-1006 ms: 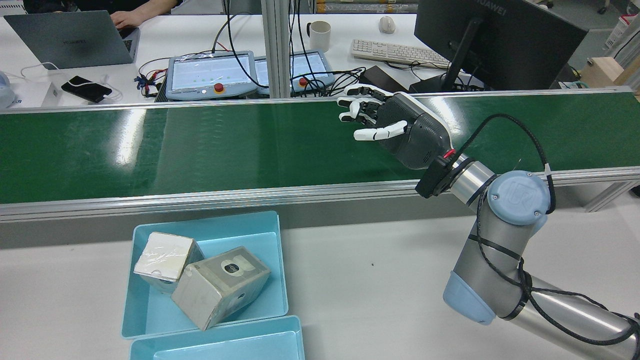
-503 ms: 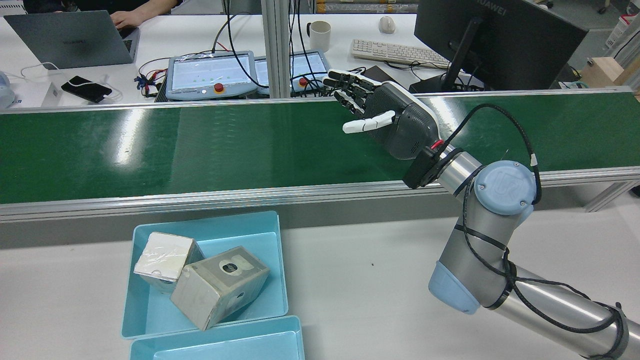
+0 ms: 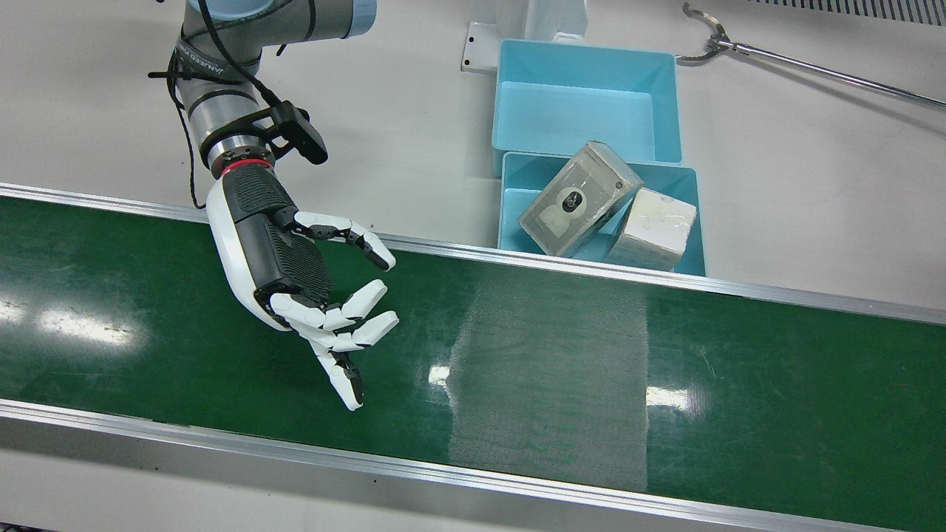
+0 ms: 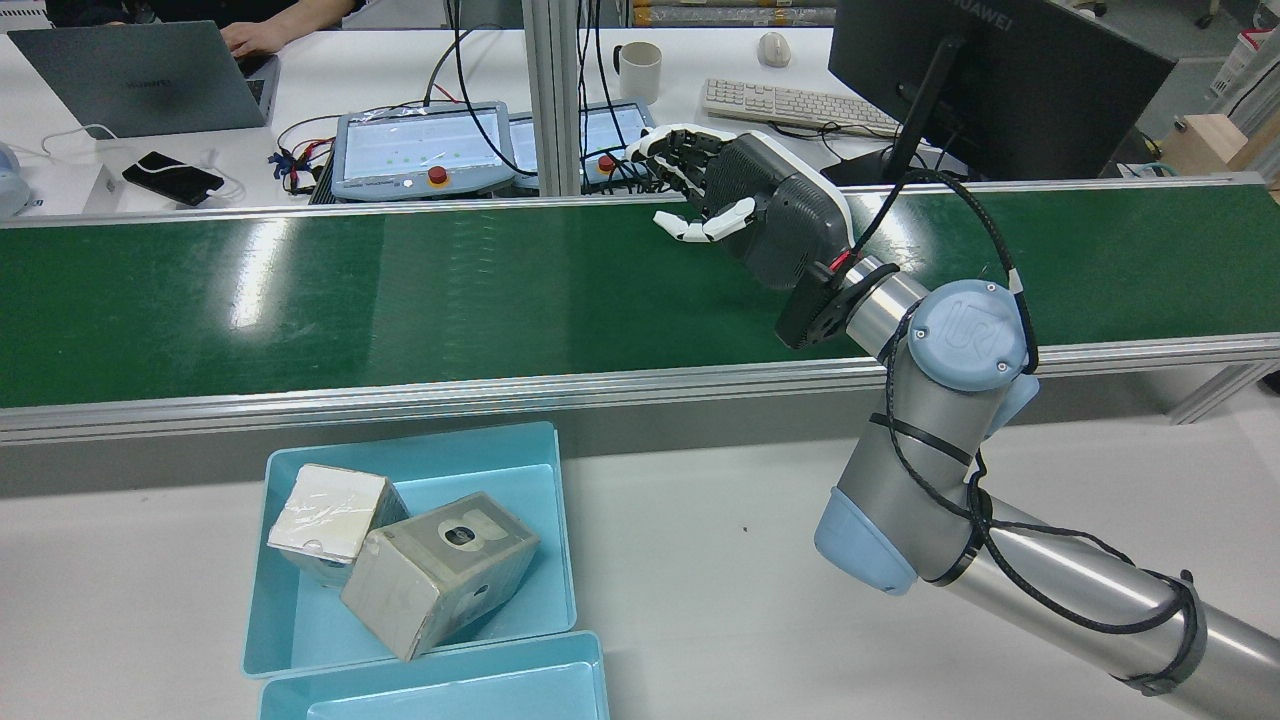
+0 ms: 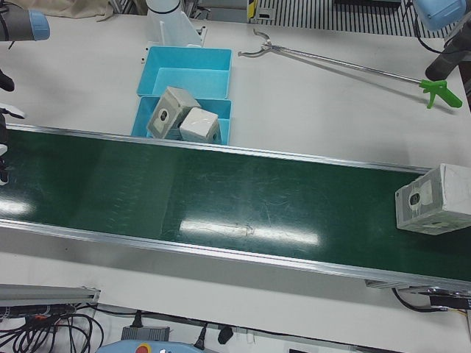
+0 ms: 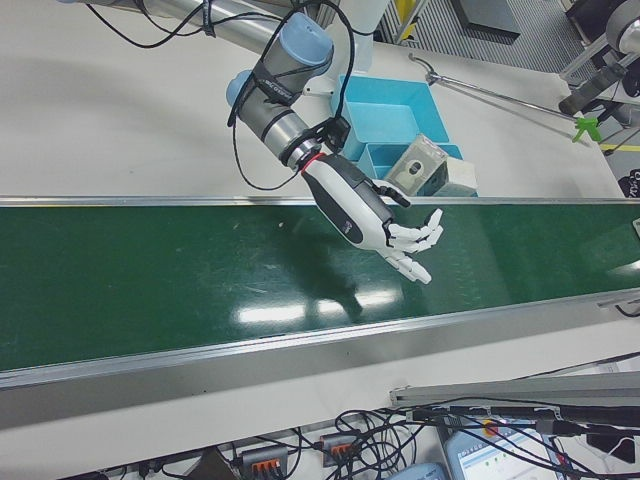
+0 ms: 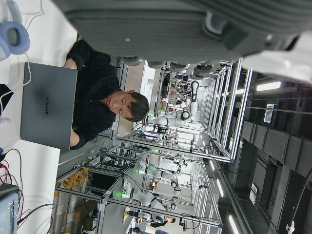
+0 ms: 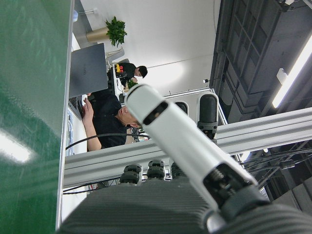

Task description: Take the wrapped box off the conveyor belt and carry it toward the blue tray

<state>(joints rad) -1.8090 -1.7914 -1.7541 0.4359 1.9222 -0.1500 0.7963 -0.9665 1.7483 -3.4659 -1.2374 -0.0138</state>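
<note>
Right hand (image 4: 745,205) shifts further across the belt (image 4: 400,300) toward its far rail | fingers half curled, empty | wrapped box (image 5: 434,200) at belt's far end, well apart | reach pending

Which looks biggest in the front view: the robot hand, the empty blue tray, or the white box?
1. Right hand, though it hangs nearer the camera, so that may flatter it.
2. Empty blue tray; close to the hand in looks.
3. White box, clearly smallest.
</note>
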